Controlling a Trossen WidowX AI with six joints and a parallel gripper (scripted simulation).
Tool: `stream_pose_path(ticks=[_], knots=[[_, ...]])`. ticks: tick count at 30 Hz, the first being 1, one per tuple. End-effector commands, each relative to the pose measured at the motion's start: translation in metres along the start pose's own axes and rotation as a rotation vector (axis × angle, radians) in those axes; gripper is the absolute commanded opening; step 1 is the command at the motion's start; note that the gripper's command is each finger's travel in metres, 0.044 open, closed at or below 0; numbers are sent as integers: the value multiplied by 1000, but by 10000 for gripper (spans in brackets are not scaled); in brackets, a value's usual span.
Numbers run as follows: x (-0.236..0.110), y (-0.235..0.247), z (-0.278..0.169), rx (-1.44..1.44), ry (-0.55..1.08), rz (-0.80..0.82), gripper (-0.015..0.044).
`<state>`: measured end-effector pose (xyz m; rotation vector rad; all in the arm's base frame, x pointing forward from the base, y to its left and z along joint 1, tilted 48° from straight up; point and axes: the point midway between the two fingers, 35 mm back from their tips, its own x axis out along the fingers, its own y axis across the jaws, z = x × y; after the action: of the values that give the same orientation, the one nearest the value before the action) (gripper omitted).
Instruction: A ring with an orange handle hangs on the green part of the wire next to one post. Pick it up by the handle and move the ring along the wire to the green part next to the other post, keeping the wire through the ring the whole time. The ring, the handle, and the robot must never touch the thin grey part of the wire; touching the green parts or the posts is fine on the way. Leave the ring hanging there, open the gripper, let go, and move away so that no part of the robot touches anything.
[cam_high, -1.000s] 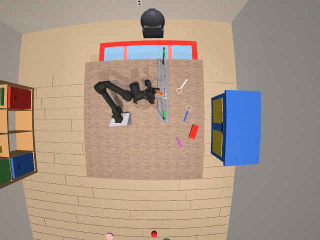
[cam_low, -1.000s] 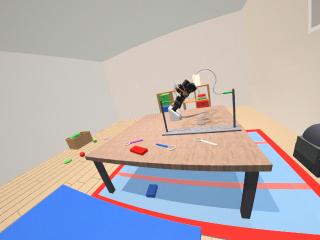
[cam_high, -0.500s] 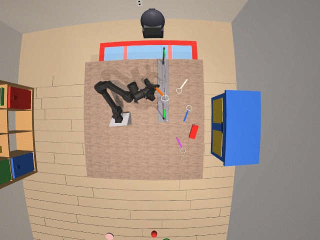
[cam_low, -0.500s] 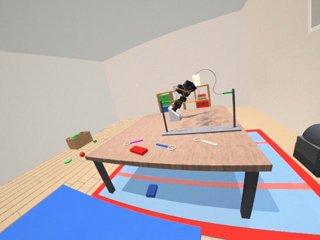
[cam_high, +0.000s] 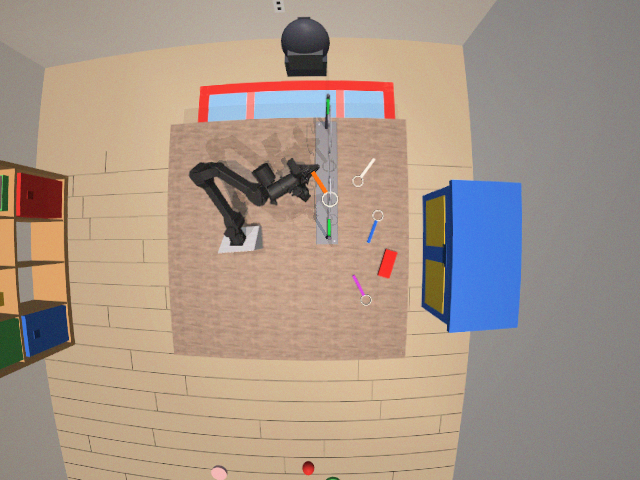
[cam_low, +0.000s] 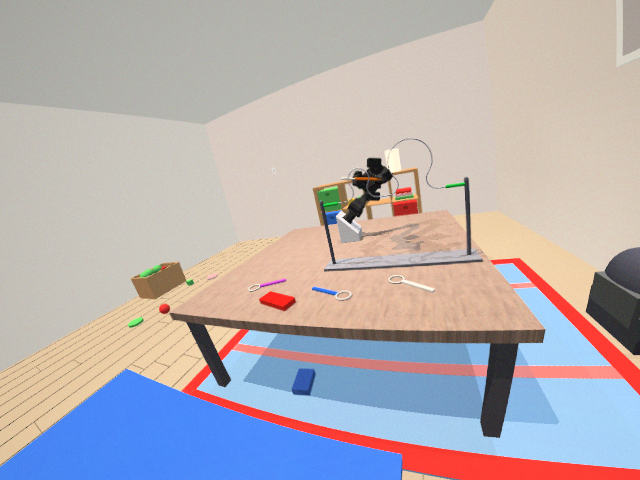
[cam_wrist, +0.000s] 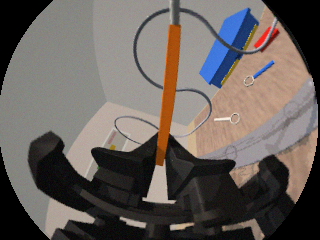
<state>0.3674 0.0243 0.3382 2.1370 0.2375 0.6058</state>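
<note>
My gripper (cam_high: 312, 173) (cam_low: 368, 178) (cam_wrist: 163, 134) is shut on the lower end of the orange handle (cam_high: 318, 182) (cam_low: 360, 178) (cam_wrist: 170, 87). The handle's ring (cam_high: 322, 199) is held high in the air over the grey base plate (cam_high: 326, 155) (cam_low: 403, 259), between the two posts and nearer the post (cam_low: 327, 232) at the table's middle. The thin grey wire (cam_low: 415, 140) (cam_wrist: 143, 34) curls close by the ring; I cannot tell whether they touch. One green part (cam_high: 328, 227) lies near the closer post, the other green part (cam_high: 327, 105) (cam_low: 454, 184) by the far post (cam_low: 467, 217).
On the table beside the base plate lie a white-handled ring (cam_high: 364, 172) (cam_low: 413, 283), a blue-handled ring (cam_high: 373, 229) (cam_low: 325, 291), a magenta-handled ring (cam_high: 358, 285) (cam_low: 271, 283) and a red block (cam_high: 387, 263) (cam_low: 277, 300). The arm's base (cam_high: 240, 240) stands left of the wire.
</note>
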Motion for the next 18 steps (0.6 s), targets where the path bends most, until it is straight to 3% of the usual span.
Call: stream_pose_path(ticks=[1,18], knots=[[1,8,1,91,-13,55,-150],[1,31,5,396,-50,226,-150]])
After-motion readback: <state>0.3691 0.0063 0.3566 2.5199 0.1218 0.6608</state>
